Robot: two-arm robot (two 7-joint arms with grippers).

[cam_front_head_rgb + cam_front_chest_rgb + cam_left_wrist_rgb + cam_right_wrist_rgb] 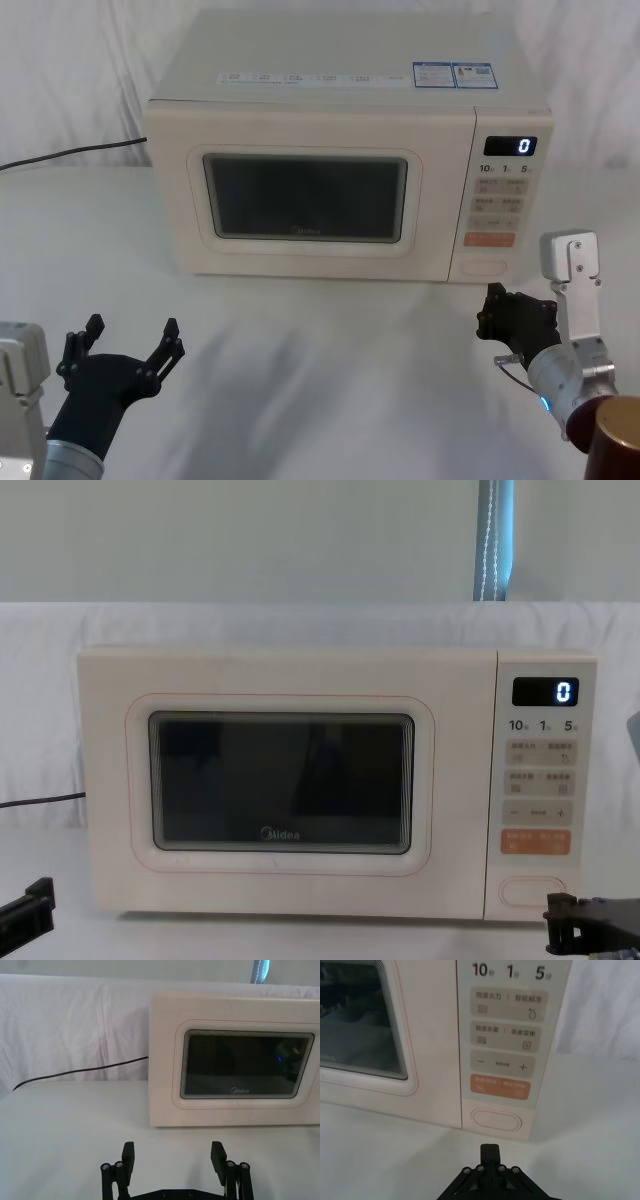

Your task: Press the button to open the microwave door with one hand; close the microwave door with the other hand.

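On a white-draped table, the black right gripper, fingers pinched together, points at the wide cream pill-shaped button just beyond; left gripper waits spread wide.

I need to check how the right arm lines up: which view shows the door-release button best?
The right wrist view: the button is large and head-on, with the right claw shut just below it. Head and chest views show it small at the panel's bottom.

The cream microwave door with its dark glass window sits shut and flush, and the pill-shaped cream button lies lowest on the control panel, untouched.
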